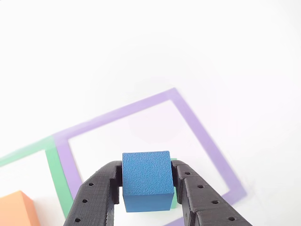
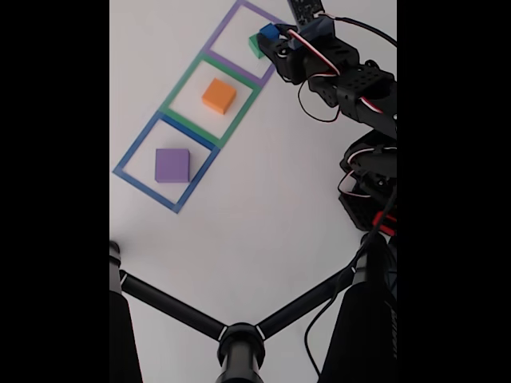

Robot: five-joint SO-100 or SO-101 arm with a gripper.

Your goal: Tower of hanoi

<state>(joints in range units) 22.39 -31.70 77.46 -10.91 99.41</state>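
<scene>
Blue cube (image 1: 146,181) pinched between closed fingers (image 1: 109,188) over purple outline (image 1: 197,127).
Looked light, rigid, matte-grippy; best held square on opposite flat faces, mid-height.

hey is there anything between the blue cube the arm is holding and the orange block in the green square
Yes, the green block. The tool holds the blue cube over the purple outline, with a green block beside it. In the fixed view, the green block and the outlines' tape lie between it and the orange block.
</scene>
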